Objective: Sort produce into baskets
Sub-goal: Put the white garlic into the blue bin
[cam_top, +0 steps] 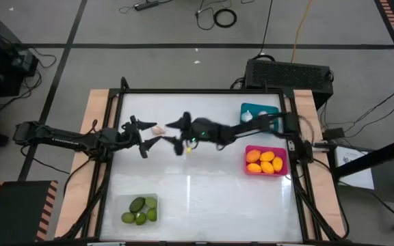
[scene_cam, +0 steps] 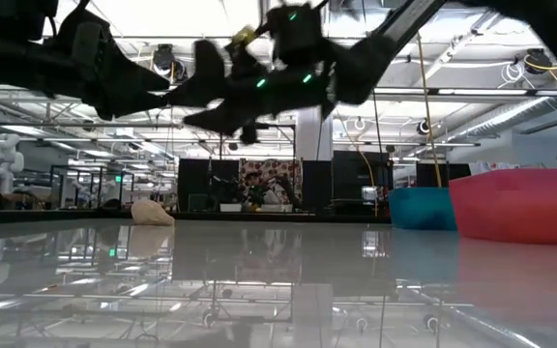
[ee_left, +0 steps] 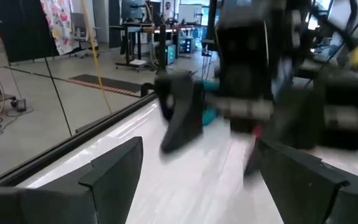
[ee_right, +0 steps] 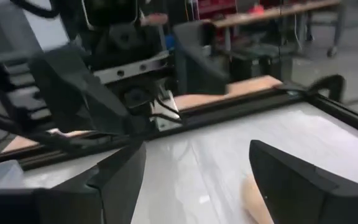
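Observation:
One whitish garlic bulb (cam_top: pixel 157 129) lies on the white table at the far left; it also shows in the low view (scene_cam: pixel 151 213) and in the right wrist view (ee_right: pixel 257 199). My left gripper (cam_top: pixel 149 134) is open and hangs above the table close by the bulb. My right gripper (cam_top: pixel 173 135) is open too and faces it from the right, also raised. The teal basket (cam_top: pixel 258 113) holds garlic, the pink basket (cam_top: pixel 265 161) holds orange fruits, and the clear basket (cam_top: pixel 139 209) holds green limes.
The teal and pink baskets stand at the table's right edge and the clear one near the front left. A black frame (cam_top: pixel 183 91) runs round the table. The two grippers are close together, facing each other (ee_left: pixel 241 81).

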Robot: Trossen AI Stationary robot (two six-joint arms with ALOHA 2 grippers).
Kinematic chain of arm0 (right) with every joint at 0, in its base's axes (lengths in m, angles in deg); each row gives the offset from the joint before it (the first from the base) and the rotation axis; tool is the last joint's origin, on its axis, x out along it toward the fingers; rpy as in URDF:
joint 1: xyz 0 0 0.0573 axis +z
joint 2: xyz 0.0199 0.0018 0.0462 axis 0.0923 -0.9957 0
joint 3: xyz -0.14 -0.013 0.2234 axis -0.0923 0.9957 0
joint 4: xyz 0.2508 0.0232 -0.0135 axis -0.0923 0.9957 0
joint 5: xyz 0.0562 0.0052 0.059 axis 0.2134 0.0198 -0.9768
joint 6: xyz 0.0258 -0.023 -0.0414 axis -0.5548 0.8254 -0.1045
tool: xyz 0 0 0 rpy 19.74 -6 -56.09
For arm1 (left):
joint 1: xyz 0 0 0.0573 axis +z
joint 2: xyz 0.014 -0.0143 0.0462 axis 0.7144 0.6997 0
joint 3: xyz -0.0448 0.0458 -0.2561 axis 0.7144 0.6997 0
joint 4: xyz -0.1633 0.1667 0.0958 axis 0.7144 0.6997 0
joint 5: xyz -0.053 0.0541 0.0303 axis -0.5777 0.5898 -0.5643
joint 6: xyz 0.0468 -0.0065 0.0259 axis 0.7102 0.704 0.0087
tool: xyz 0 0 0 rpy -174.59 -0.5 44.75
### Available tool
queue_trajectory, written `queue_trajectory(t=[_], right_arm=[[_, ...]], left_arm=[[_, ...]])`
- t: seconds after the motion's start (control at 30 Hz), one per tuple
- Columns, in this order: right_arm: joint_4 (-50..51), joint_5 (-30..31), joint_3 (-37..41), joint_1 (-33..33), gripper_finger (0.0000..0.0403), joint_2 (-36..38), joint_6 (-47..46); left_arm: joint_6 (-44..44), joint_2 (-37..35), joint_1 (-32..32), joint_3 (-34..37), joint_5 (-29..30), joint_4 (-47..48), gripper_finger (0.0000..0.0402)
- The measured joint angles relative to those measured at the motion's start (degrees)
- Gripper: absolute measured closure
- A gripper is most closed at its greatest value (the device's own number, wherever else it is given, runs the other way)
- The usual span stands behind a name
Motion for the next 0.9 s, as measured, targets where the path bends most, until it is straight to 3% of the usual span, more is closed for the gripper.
queue_trajectory(t=[0.23,0.47,0.77,0.9], right_arm=[[-2.70,3.19,-11.94,0.20,0.0124,-16.26,1.74],[0.89,3.10,-23.23,-1.01,0.0124,-25.94,2.23],[15.90,4.58,-32.74,-1.04,0.0124,-27.79,12.01],[16.57,4.66,-34.77,-1.14,0.0124,-27.80,12.17]], left_arm=[[0.00,0.00,-0.02,0.00,-0.44,-0.07,0.0089],[1.60,0.00,-0.02,0.00,-0.47,-0.03,0.0089],[3.76,0.00,-0.02,0.00,-0.47,1.11,0.0089],[5.09,0.02,-0.02,0.00,-0.42,1.65,0.0089]])
